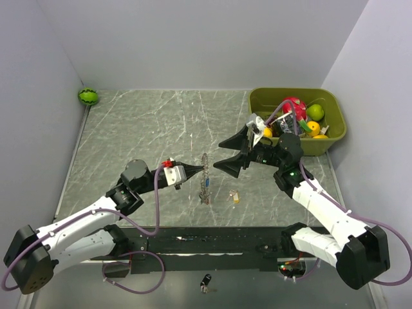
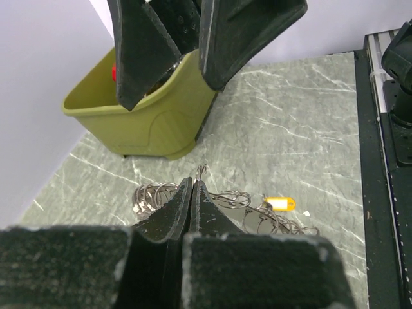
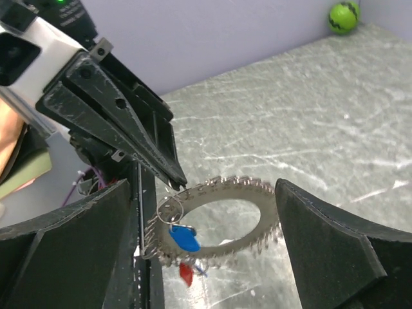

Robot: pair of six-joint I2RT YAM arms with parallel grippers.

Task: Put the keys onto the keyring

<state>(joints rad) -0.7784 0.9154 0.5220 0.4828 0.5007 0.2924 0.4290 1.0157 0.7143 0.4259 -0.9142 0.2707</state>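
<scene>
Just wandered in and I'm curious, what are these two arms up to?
The left arm has its jaws shut on the rim of a big toothed metal ring, holding it upright. A blue key and a red key seem to hang from it. The right arm faces the ring with jaws open and empty. A yellow-tagged key lies on the table nearby.

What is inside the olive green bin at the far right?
Toy fruits lie in the bin: a red one, yellow ones and a green one. The right arm covers the near left part, and the floor under the fruit cannot be seen.
</scene>
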